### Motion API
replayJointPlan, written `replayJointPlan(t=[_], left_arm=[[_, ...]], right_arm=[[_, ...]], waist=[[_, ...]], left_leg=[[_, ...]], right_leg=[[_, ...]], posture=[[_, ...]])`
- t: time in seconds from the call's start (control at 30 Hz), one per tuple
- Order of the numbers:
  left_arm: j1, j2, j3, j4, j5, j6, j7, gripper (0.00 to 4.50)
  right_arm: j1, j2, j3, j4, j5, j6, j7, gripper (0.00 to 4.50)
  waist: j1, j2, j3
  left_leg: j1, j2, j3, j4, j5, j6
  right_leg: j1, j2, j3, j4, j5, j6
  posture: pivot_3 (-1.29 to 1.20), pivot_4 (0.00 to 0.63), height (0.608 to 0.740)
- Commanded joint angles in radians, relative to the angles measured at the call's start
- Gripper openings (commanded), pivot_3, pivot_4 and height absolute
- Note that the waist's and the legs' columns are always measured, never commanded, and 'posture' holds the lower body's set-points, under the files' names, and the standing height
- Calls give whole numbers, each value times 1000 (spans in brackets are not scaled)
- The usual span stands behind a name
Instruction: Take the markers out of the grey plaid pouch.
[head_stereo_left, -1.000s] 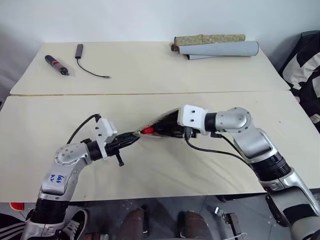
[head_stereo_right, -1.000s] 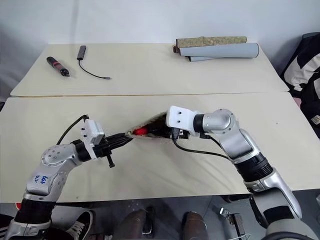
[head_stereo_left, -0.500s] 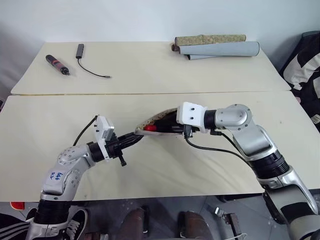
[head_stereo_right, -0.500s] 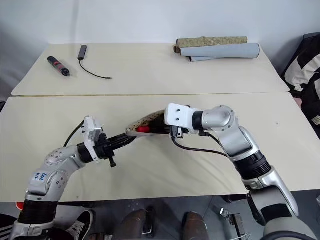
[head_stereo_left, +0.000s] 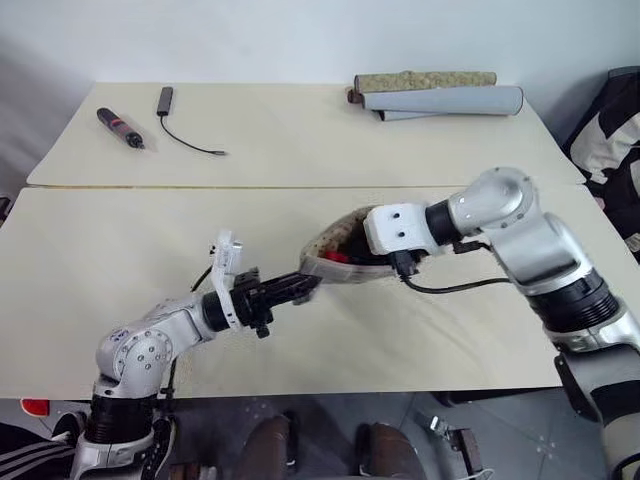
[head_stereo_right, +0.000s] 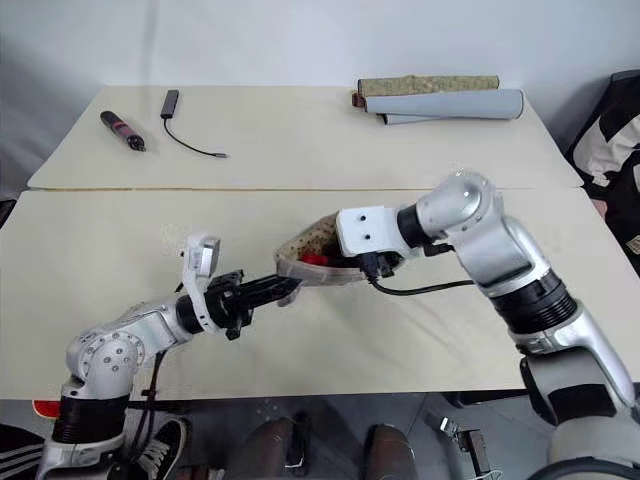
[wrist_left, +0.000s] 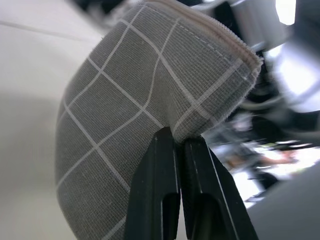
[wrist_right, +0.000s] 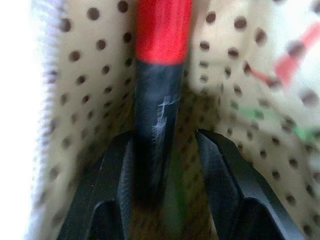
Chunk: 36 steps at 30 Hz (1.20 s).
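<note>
The grey plaid pouch (head_stereo_left: 340, 273) hangs above the front table between both arms, its dotted lining showing at the open mouth. My left gripper (wrist_left: 175, 135) is shut on the pouch's edge (wrist_left: 125, 100), seen from the head at the pouch's left corner (head_stereo_right: 285, 288). My right gripper (wrist_right: 165, 137) reaches inside the pouch. Its fingers (wrist_right: 112, 170) are partly open around the black end of the red marker (wrist_right: 162, 30). From the head, the marker's red body (head_stereo_left: 335, 256) shows in the pouch mouth.
On the back table lie a dark red-banded tool (head_stereo_left: 120, 128) and a black cable (head_stereo_left: 190, 140) at the left, and rolled mats (head_stereo_left: 435, 90) at the right. A dark striped object (head_stereo_left: 612, 130) stands past the right edge.
My right gripper's fingers have closed in on the red marker inside the pouch. My left gripper has rolled and shifted right, and the pouch has lifted and tilted.
</note>
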Motion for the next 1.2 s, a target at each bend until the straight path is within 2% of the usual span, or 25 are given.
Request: replayJointPlan(t=[0.03,0.27,0.4,0.57,0.67,0.73,0.8,1.07,1.2], left_arm=[[25,22,-13,-12,65,-56,-19,0],[114,61,-42,38,203,-173,-75,0],[137,39,-51,37,225,-206,-74,0],[140,30,-45,19,216,-204,-61,0],[142,29,-44,23,221,-210,-62,0],[142,30,-46,26,228,-215,-63,0],[140,31,-43,32,229,-217,-64,0],[142,33,-33,38,229,-224,-63,0],[136,24,-37,38,226,-221,-58,0]], right_arm=[[22,-39,12,-68,17,60,56,1984],[82,31,70,-45,-44,29,-20,1984],[103,56,115,-16,-115,-23,-59,1984],[115,71,104,-30,-110,-18,-66,1984],[118,88,73,-48,-64,19,-63,1361],[111,105,42,-77,-11,73,-55,710],[96,100,39,-60,-29,39,-65,31],[108,82,72,-37,-112,-17,-94,31],[92,73,91,-14,-179,-56,-109,1258]], waist=[[-1,0,0],[-2,0,0],[0,0,0],[0,0,0],[0,0,0],[0,0,0],[0,0,0],[0,0,0],[0,0,0]], left_leg=[[0,0,0,1,-2,-2],[-1,3,0,3,-3,-4],[-1,3,0,4,-4,-3],[-1,3,0,4,-4,-3],[-1,3,0,4,-4,-3],[-1,3,0,4,-4,-3],[-1,3,0,4,-4,-3],[-1,3,0,4,-4,-3],[-1,3,0,4,-4,-3]], right_leg=[[0,0,0,-2,0,0],[-1,3,0,-4,0,0],[0,2,0,-5,0,0],[0,2,0,-5,0,0],[0,2,0,-5,0,0],[0,2,0,-4,0,0],[0,2,0,-4,0,0],[0,2,0,-5,0,0],[0,2,0,-5,0,0]], posture=[[0,150,740],[0,150,740],[0,150,740],[0,150,740],[0,150,740],[0,150,740],[0,150,740],[0,150,740],[0,150,740]])
